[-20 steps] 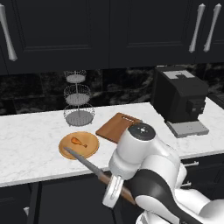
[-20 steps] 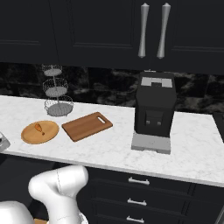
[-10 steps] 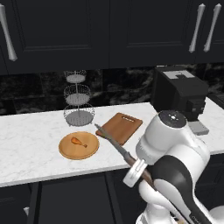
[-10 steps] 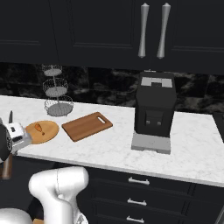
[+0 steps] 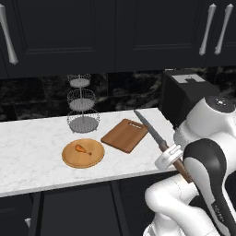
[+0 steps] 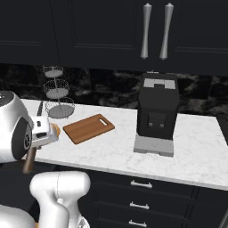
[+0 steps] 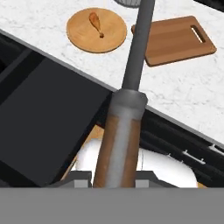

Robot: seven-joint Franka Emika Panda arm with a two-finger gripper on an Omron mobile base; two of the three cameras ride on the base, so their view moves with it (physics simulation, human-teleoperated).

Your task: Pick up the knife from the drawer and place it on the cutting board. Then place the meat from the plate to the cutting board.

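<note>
My gripper [image 5: 168, 157] is shut on the brown wooden handle of the knife [image 5: 150, 130], which it holds in the air over the counter's front edge. The grey blade slants up and away, its tip just above the back edge of the cutting board [image 5: 124, 135] in the left base view. From the right base view, the gripper [image 6: 42, 131] sits left of the cutting board [image 6: 89, 128]. In the hand view the knife [image 7: 136, 57] runs up the middle from the gripper [image 7: 116, 177], between the plate [image 7: 83, 37] with the meat [image 7: 95, 21] and the cutting board [image 7: 177, 39]. A dark drawer [image 7: 43, 122] stands open below the counter.
A black coffee machine [image 5: 184, 94] stands on the counter right of the board. A three-tier wire stand [image 5: 82, 108] rises behind the plate [image 5: 83, 154]. Black wall cabinets with silver handles [image 6: 153, 31] hang above. Closed drawers [image 6: 140, 185] run under the counter.
The arm has swung right and upward with the knife, from in front of the plate to the right side of the cutting board. Plate, meat and board have not moved.
</note>
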